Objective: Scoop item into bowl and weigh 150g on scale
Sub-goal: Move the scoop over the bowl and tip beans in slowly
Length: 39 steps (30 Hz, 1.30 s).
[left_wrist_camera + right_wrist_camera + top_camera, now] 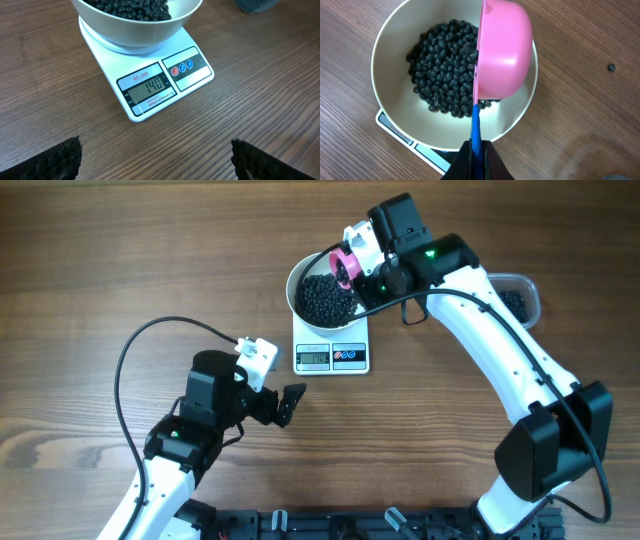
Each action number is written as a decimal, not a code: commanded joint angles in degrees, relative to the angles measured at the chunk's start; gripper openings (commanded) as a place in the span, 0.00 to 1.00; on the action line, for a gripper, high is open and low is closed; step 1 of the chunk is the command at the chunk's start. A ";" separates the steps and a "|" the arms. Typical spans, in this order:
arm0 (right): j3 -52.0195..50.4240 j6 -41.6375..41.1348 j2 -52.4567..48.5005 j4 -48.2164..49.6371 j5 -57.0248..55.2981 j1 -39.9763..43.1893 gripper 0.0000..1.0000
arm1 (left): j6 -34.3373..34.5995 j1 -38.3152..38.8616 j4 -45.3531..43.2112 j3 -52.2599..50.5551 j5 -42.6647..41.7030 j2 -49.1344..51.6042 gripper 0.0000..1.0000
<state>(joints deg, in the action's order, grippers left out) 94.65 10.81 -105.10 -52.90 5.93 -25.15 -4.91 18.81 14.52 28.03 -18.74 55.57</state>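
Note:
The white bowl [296, 278] stands on the small white scale [332, 357], and a pile of black beans [325, 300] lies in it. In the left wrist view the scale [150, 87] shows 140 on its display. A pink scoop [502, 50] with a blue handle [476, 125] hangs tipped on its side over the beans [442, 65], above the right part of the bowl [385, 100]. My right gripper [477, 150] is shut on that handle. My left gripper [156, 160] stands open over bare wood in front of the scale, nothing between its fingers [55, 162].
A clear plastic tub [515, 295] with more beans sits at the right, behind my right arm. One stray bean [611, 67] lies on the wooden table right of the bowl. A black cable [130, 350] loops left of my left arm.

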 commanded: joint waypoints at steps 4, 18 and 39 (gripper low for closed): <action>1.44 1.05 1.92 0.42 0.02 -0.17 0.04 | -0.68 0.09 -0.13 1.11 0.15 -0.04 1.00; 1.44 1.20 1.92 0.35 0.02 -0.17 0.04 | -0.66 0.09 -0.13 1.11 0.15 -0.04 1.00; 1.44 4.00 1.92 0.39 2.60 -0.17 0.04 | -0.68 0.09 -0.13 1.11 0.15 -0.04 1.00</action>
<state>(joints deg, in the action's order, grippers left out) 94.65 13.85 -105.10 -52.84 6.70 -25.15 -4.91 18.81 14.52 28.05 -18.74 55.57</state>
